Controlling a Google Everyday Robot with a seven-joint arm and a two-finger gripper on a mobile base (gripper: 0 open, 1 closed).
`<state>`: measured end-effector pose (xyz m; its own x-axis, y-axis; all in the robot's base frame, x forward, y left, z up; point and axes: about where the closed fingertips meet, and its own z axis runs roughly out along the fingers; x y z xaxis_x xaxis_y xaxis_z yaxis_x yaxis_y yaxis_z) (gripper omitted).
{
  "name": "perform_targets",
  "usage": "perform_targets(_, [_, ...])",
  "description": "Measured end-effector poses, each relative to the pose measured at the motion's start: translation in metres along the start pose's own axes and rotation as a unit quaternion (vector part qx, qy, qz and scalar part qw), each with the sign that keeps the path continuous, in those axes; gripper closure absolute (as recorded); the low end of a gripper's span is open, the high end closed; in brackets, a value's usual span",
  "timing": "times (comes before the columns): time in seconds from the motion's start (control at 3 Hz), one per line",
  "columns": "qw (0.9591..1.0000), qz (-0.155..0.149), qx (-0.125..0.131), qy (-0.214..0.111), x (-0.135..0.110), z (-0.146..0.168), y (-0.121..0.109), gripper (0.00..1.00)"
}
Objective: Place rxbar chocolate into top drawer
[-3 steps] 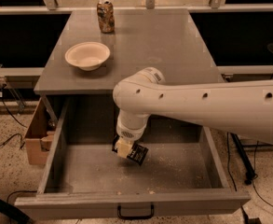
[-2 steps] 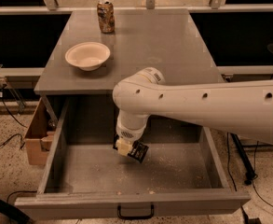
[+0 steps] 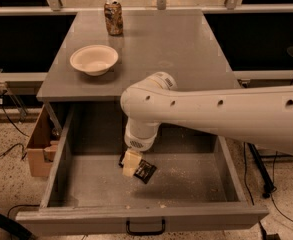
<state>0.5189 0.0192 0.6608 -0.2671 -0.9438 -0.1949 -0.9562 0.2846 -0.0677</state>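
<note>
The gripper [image 3: 132, 165] hangs at the end of the arm inside the top drawer [image 3: 86, 219], which is pulled out from under the near edge of the table [image 3: 186, 54]. It is open just above the rxbar chocolate [image 3: 146, 172], having let go of the bar at its upper-left end. The rest of the black wrapper juts out from under the gripper down and toward the table's right side. The bar's long axis therefore runs on a slant, neither parallel to the near edge nor square to it, with its right end pointing slightly toward the drawer front. Whether the low corner is touching the speckled bottom cannot be told. Both bar and gripper sit a little left of the midpoint of the near edge, well inside all four drawer walls and well back from the black handle [image 3: 145, 229]. Since the bar has already been let go inside the drawer, my judgement is that the next move is only to lift the open gripper away, leaving the bar where it is.
</note>
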Motion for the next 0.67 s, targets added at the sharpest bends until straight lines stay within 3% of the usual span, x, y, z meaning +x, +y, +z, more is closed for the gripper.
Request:
perform_targets(0.33, [1.0000, -0.004, -0.002, -0.005, -0.001, -0.002, 0.001, 0.00])
perform_targets(0.67, [0.9989, -0.023, -0.006, -0.039, -0.006, -0.018, 0.004, 0.00])
